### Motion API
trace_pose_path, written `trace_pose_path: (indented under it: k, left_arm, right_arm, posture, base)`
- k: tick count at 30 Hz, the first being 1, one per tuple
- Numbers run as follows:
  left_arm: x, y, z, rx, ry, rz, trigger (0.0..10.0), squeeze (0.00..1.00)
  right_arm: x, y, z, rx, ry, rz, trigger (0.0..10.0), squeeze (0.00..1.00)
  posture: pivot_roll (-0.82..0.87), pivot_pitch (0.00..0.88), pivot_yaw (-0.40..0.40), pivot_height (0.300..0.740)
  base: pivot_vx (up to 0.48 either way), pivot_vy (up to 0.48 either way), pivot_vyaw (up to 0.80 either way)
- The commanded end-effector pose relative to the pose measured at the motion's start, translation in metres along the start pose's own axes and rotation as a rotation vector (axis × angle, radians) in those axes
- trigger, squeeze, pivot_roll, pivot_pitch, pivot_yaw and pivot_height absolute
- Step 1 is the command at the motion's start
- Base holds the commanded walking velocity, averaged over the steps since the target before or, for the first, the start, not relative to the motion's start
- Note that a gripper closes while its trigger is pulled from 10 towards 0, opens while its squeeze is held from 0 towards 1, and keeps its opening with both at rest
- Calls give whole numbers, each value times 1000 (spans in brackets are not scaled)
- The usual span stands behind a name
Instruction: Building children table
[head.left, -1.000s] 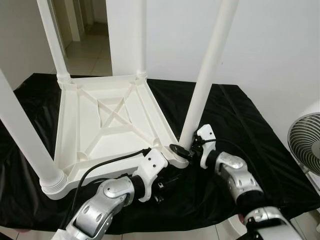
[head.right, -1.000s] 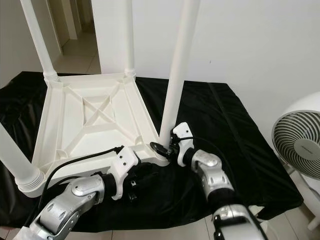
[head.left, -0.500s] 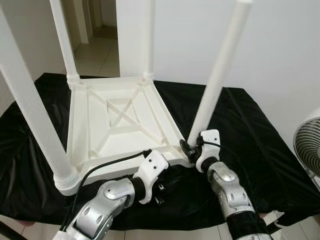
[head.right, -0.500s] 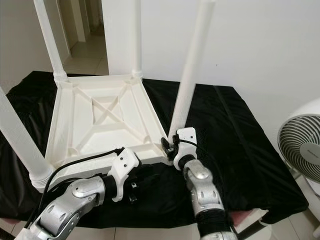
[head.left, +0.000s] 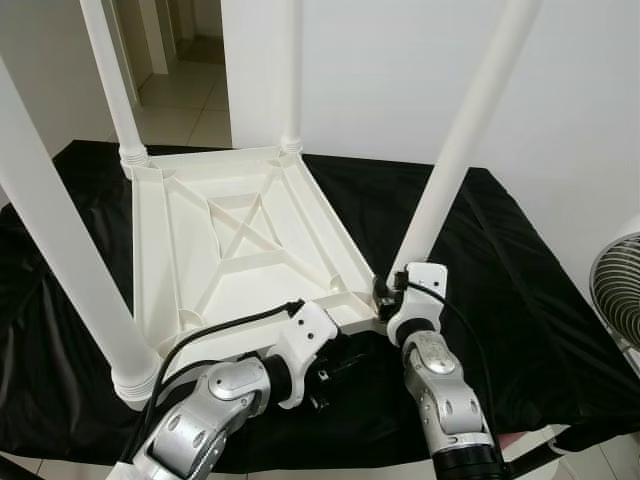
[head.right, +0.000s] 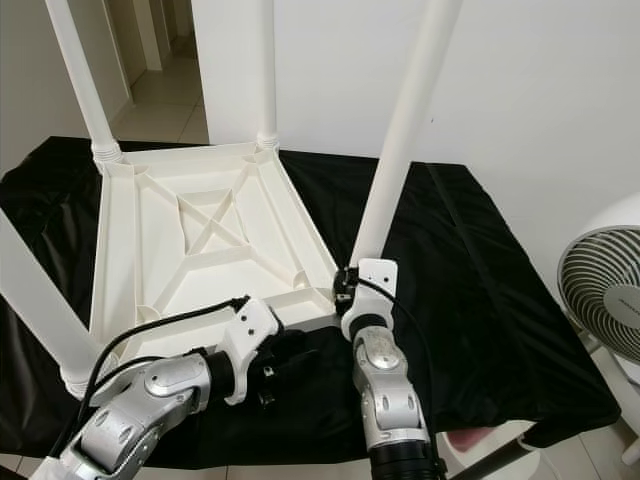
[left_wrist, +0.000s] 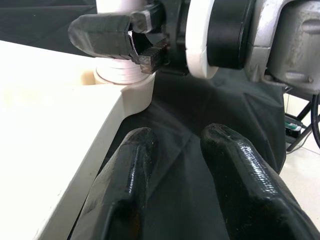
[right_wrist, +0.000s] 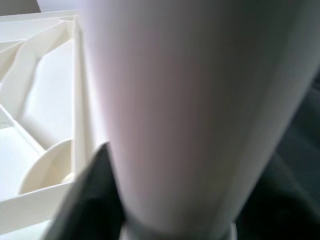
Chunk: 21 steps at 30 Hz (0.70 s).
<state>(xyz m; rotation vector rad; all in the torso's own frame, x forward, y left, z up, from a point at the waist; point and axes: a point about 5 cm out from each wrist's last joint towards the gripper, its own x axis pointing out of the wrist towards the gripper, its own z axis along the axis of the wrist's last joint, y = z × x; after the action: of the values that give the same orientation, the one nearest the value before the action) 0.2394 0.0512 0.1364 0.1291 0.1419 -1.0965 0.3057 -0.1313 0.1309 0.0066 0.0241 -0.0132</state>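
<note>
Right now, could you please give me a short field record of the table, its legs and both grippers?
table: white, upside down on black cloth
legs: four upright at the corners
near-right leg: leans right, base at corner socket
right gripper: shut on the near-right leg's base
left gripper: open, over the cloth beside the table's near edge, holding nothing
fan: right of the cloth

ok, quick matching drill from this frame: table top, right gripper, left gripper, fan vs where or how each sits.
1. table top
2. right gripper
3. left gripper
4. fan

A. at the base of the near right leg
B. upside down on the black cloth
C. beside the table's near edge, over the cloth
D. at the scene's right edge

Pairs: 1-B, 2-A, 3-C, 4-D
</note>
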Motion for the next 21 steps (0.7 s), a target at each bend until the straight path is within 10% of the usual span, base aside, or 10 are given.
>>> trace_pose_path:
  k: [1,13,14,21]
  left_arm:
    - [2,-5,-1,-6,7,-45,10000,0]
    - [2,-5,-2,-5,4,-36,10000,0]
    - [2,-4,-2,-3,4,-35,10000,0]
    - [1,-2,-1,3,6,-31,10000,0]
  right_arm:
    - [-1,-14,-7,7,36,2,10000,1000]
    - [4,-29,-4,41,49,261,10000,1000]
    - [4,-29,-3,0,39,362,10000,0]
    - [10,-31,-5,-184,31,654,10000,0]
  posture:
    - [1,24,-59,740]
    - [8,10,-67,740]
    - [12,6,-67,740]
    - [24,0,-67,740]
  base:
    - [0,0,0]
    - [0,0,0]
    - [0,0,0]
    - [0,0,0]
